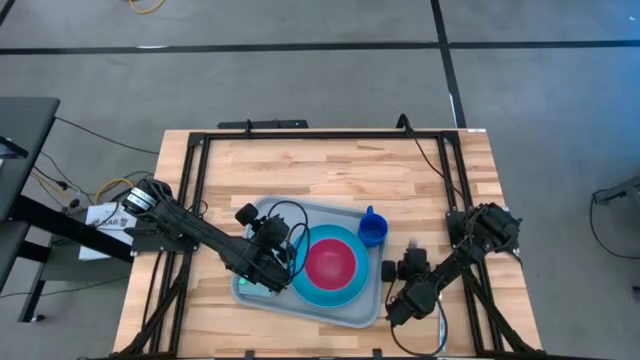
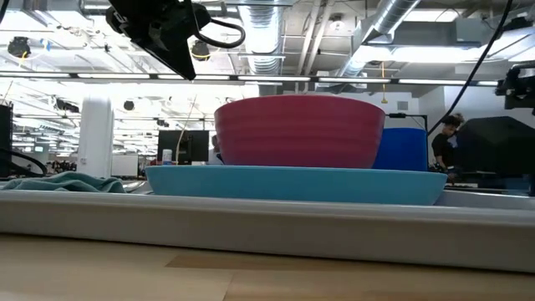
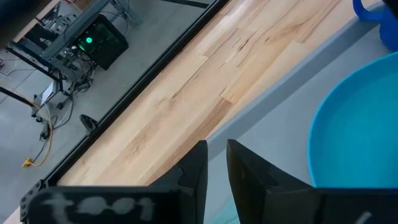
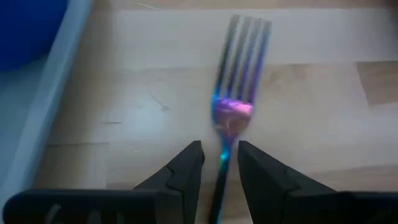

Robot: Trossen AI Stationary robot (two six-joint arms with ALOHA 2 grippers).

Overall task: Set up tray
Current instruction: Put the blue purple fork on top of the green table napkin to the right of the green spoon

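The grey-blue tray [image 1: 345,215] lies mid-table. On it a bright blue plate [image 1: 345,292] carries a pink bowl [image 1: 330,262]. A blue cup [image 1: 372,230] stands at the tray's far right corner, and a light-teal napkin [image 2: 58,182] lies on its left part. My left gripper [image 3: 216,158] hovers slightly open and empty above the tray's left side [image 1: 268,245], high in the low view [image 2: 167,38]. My right gripper [image 4: 221,163] is just right of the tray [image 1: 407,260], part open around an iridescent fork [image 4: 239,68]. My right gripper has the fork's handle [image 4: 222,155], not yet gripped, between its two fingers, just behind the neck. The fingers lie along the fork, and the tines [image 4: 245,37] point away from them over the bare wood. Whether the tines rest on the table, I cannot tell.
Bare wood [image 1: 440,190] lies right of and beyond the tray. A black frame [image 1: 320,135] runs along the table's far edge and sides. The tray's raised rim [image 4: 43,118] is close beside the fork.
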